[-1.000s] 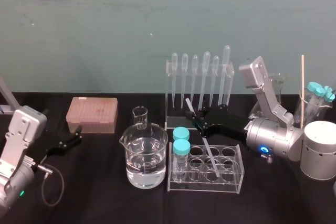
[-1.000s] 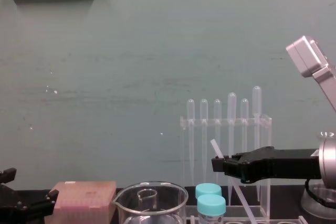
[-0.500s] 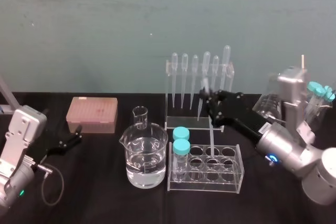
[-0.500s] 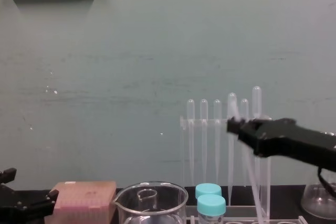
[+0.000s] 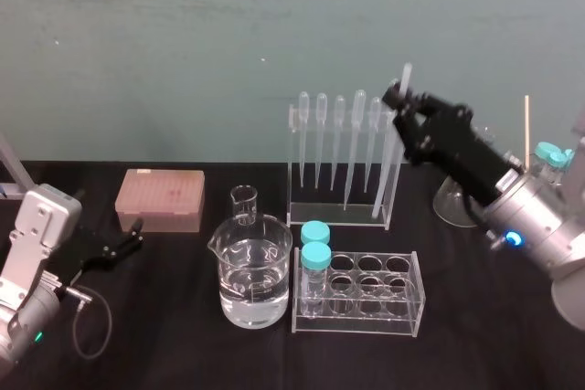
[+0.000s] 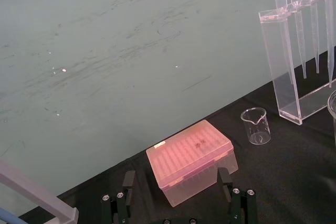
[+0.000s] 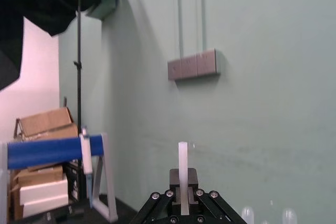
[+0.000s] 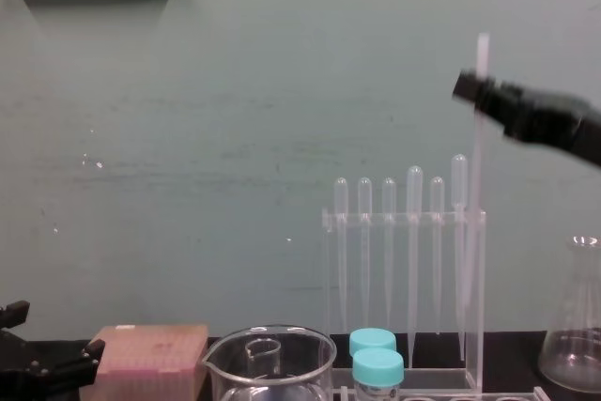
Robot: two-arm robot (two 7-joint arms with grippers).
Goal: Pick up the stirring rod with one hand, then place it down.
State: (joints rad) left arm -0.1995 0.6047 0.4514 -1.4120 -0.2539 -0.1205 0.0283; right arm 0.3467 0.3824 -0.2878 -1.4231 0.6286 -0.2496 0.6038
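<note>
While clamped on the stirring rod (image 5: 388,154), the right gripper (image 5: 402,98) is raised at the right of the scene, above the bulb tops of the pipettes (image 5: 339,114).

Item 1, tool. Right gripper: black, two-fingered, closed on the rod a little below its upper end. The wrist view shows the rod (image 7: 182,157) pinched between the fingers (image 7: 182,195), with a short blunt stub standing above them.

Item 2, task's thing. Stirring rod: translucent white, nearly upright, with a slight lean. From the chest it runs from above the gripper (image 8: 470,89) down past the pipettes (image 8: 476,185). Its lower end hangs in front of the right end of the pipette rack (image 5: 302,166). Whether that end touches the table (image 5: 512,335) cannot be told.

Item 3, near the rod. Test-tube rack (image 5: 402,317), just nearer than the pipette rack, holds two blue-capped tubes (image 5: 315,248) at its left end and its other wells are vacant. To its left stand a large beaker (image 5: 254,280) of clear liquid and a small beaker (image 5: 243,203).

Item 4, farther off. Pink tip box (image 5: 160,196), left of centre. The left gripper (image 5: 135,233) is parked beside it, fingers spread and holding nothing.

Status: the pick-up looks done, with the rod held well up in one hand. The placing down remains and has not begun. The table right of the racks looks the likeliest spot.
</note>
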